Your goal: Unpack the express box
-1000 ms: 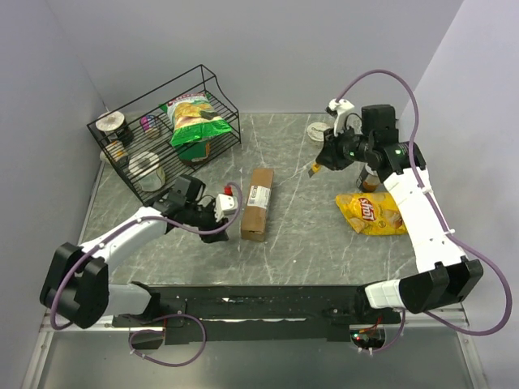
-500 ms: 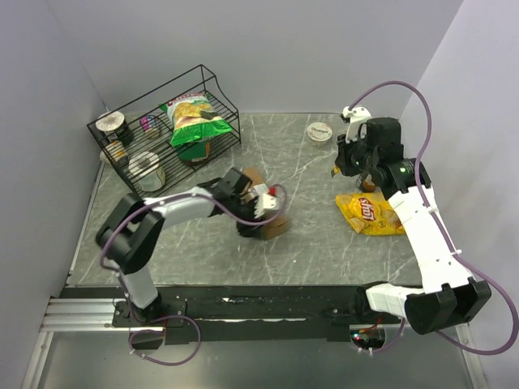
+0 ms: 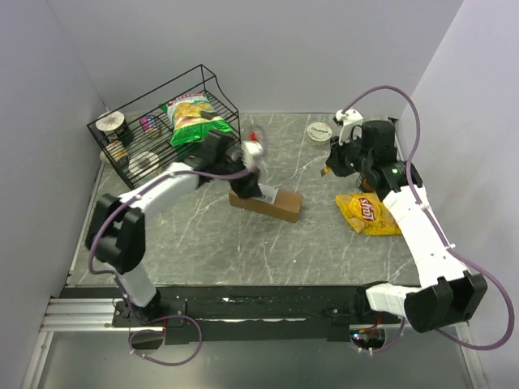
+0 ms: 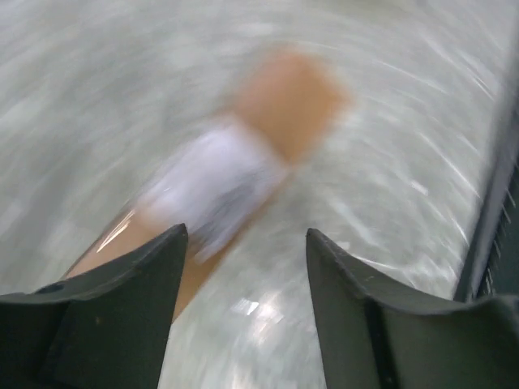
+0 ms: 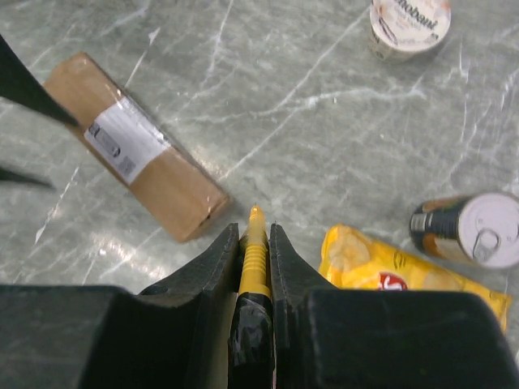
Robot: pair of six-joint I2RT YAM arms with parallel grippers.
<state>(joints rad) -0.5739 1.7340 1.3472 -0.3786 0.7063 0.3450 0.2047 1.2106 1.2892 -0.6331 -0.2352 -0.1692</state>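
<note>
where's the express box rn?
Top view: the express box lies flat mid-table, its left end by the left gripper, with the yellow chip bag farther right.

The right fingers (image 5: pixel 219 258) are closed on a yellow tool (image 5: pixel 255 263), its tip pointing away from the camera. The express box (image 5: pixel 180 191) lies diagonally on the surface (image 5: pixel 324 146), label face up. A chip bag (image 5: pixel 389 271), a can (image 5: pixel 478 229) and a cup (image 5: pixel 409 24) lie to the right.
</note>
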